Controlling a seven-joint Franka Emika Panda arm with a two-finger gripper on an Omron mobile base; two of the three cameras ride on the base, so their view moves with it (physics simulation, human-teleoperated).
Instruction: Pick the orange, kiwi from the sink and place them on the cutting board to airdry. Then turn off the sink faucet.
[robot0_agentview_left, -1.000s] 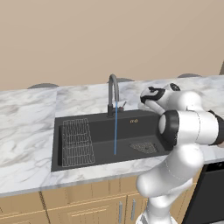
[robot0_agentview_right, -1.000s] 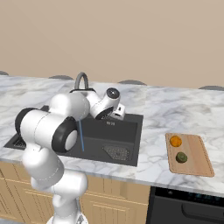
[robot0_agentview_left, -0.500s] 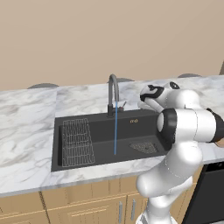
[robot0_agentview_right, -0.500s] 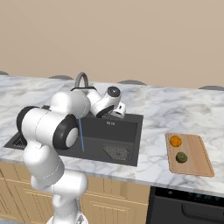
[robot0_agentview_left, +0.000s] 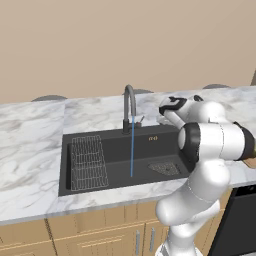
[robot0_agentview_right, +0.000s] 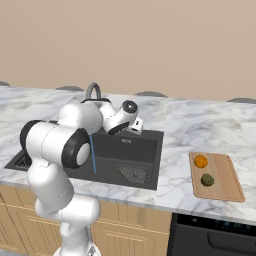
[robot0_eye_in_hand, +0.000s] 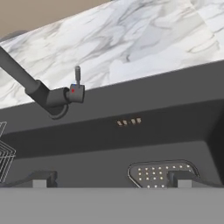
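Fruit sits on the cutting board (robot0_agentview_right: 227, 181), which is a flat, light brown wooden board on the marble bench (robot0_agentview_right: 195, 125), to the right of the sink (robot0_agentview_right: 145, 150). The orange (robot0_agentview_right: 201, 161) is small, round and bright orange. The kiwi (robot0_agentview_right: 207, 180) is small, dark green-brown and a bit oval. It lies just beside the orange, nearer the front edge of the board. The two fruits are close, but they do not touch.

The sink is a big dark grey box set into the bench. A wire rack (robot0_agentview_left: 87, 162) lies in its left part, and a mesh drain plate (robot0_agentview_left: 164, 168) with little holes lies on the bottom at the right.

The sink faucet (robot0_agentview_left: 129, 107) is tall, dark grey and bent over like a hook. It stands at the back edge of the sink. A thin blue line of water (robot0_agentview_left: 132, 152) runs straight down from its spout into the sink, so the water is on. A small lever (robot0_eye_in_hand: 77, 76) sticks up beside the faucet base, with a tiny red dot under it.

The tool (robot0_eye_in_hand: 109, 178) hangs over the right part of the sink, pointing toward the back wall and the faucet. Its two dark tips stand as wide apart as they go. It holds nothing and touches nothing.
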